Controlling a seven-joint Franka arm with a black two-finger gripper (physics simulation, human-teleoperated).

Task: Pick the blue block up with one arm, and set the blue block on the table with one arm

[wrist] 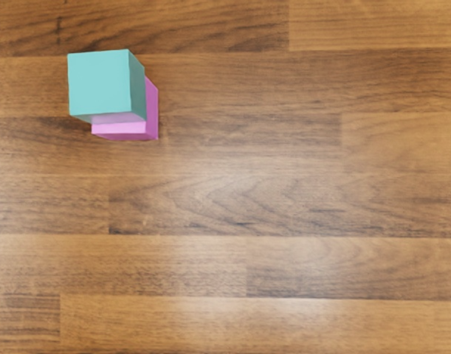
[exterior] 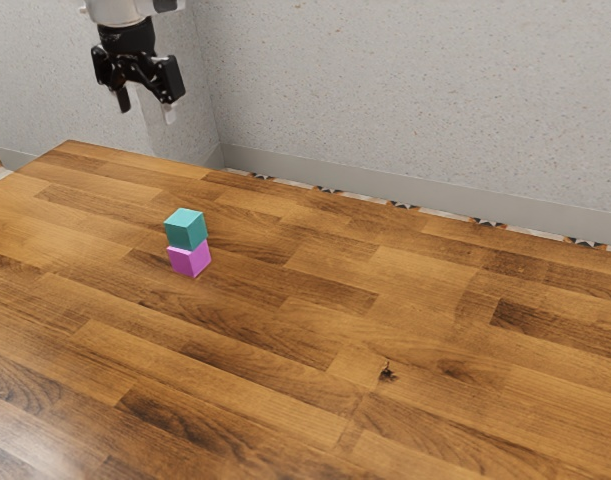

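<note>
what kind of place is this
Probably a simulated robot test room: a black gripper above a wooden table, a blue block stacked on a pink block, and a speckled wall.

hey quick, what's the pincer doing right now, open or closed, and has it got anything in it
Pincer: open, holding nothing; the blue block sits on the pink block.

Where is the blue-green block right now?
The blue-green block sits on top of the pink-purple block, on the wooden table, toward the exterior view's left.
</note>
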